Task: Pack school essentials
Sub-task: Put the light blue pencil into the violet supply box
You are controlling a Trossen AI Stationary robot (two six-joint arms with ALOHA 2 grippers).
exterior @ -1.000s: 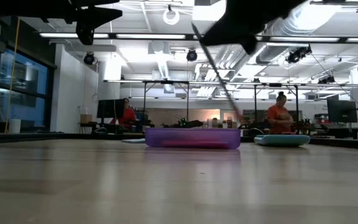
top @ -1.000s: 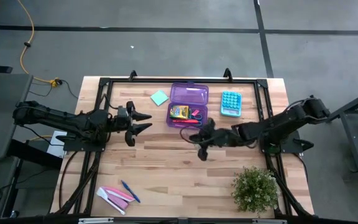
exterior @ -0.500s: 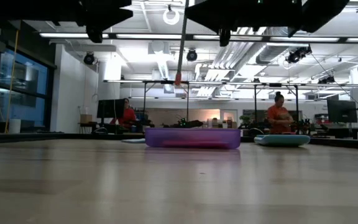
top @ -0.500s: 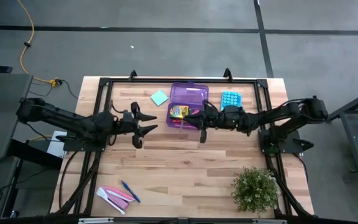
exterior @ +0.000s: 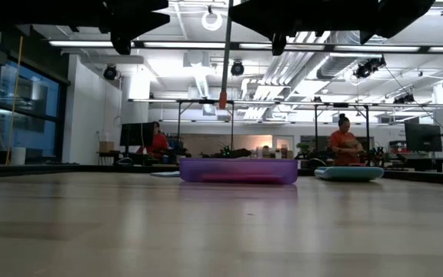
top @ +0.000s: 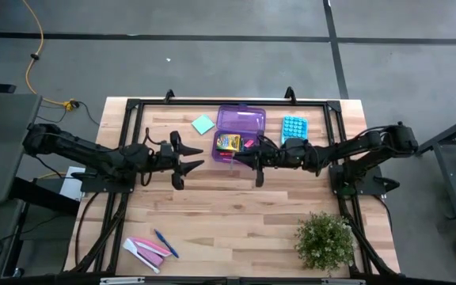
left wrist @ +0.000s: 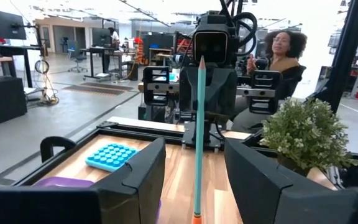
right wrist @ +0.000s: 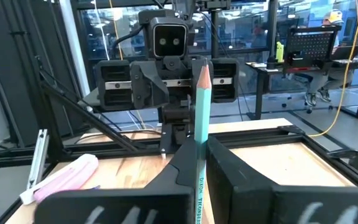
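I had the right hand clenched on a green pencil, held upright over the purple case so it could drop in beside the yellow crayon box. The left hand hung with fingers spread just beside the case above the worktop, grasping nothing. Green sticky-note pad and blue pen lay unpacked, pen far from the case.

A: In the low view, both arms are cut by the upper edge, and the purple box wall hides what lies inside.

B: From above, the things in that box are too small to tell apart. The pencil bottom end leaves the left wrist view.
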